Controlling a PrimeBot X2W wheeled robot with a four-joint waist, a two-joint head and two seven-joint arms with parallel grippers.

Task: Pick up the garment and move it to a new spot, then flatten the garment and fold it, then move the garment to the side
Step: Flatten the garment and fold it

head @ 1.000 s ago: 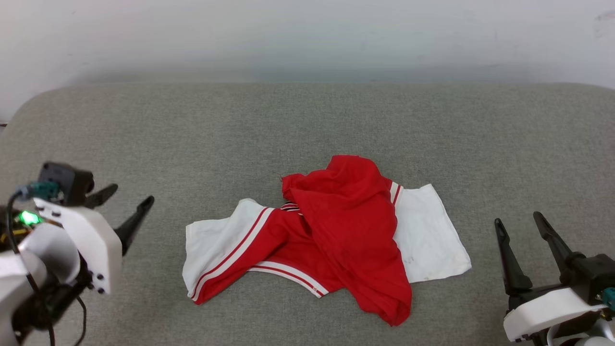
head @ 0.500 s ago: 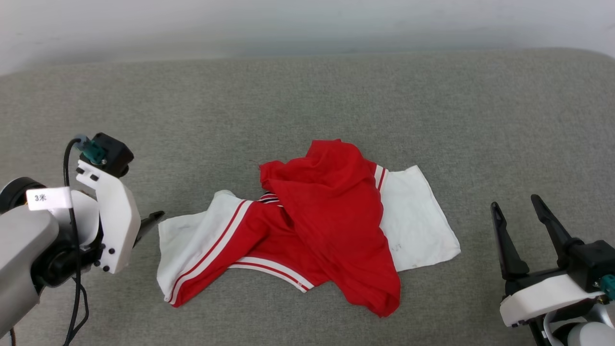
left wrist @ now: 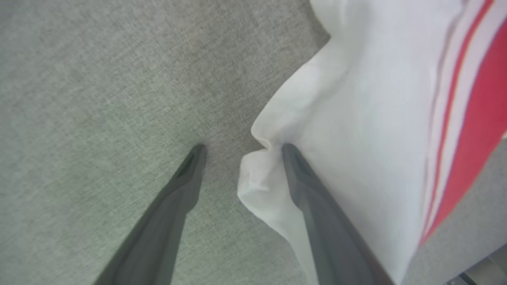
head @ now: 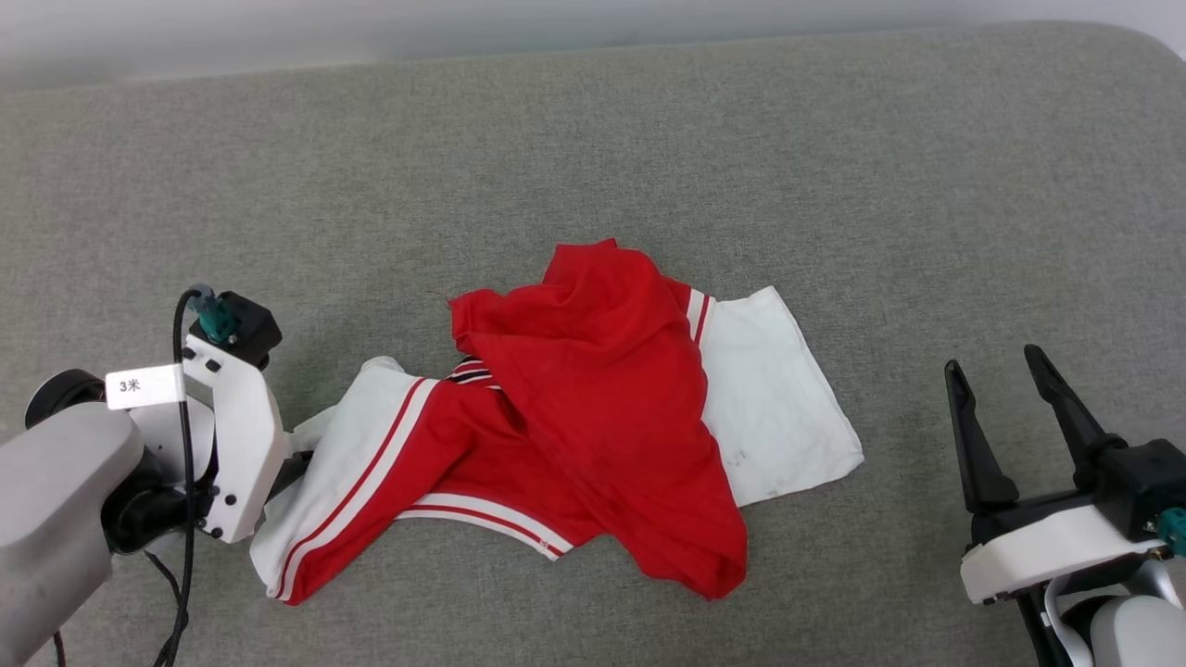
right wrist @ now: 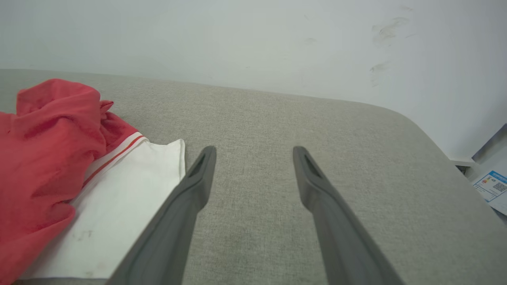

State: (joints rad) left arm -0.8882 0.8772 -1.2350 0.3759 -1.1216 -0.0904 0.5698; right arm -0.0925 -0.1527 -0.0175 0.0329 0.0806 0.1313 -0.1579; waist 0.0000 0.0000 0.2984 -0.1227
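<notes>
Your left gripper stood spread wide at the near-left edge of the red jersey. In the left wrist view one finger lay against the white sleeve and the other over the bare grey upholstered surface, with a bunched fold of the sleeve's hem between them. Nothing was pinched.

The jersey lay crumpled near the middle of that surface. Its red body was heaped over itself, one white sleeve with red-and-white striped trim ran toward your left arm, and the other white sleeve lay flat on the right.

Your right gripper was also spread and empty, well apart from the jersey at the lower right, with its fingers pointing toward the pale wall.
</notes>
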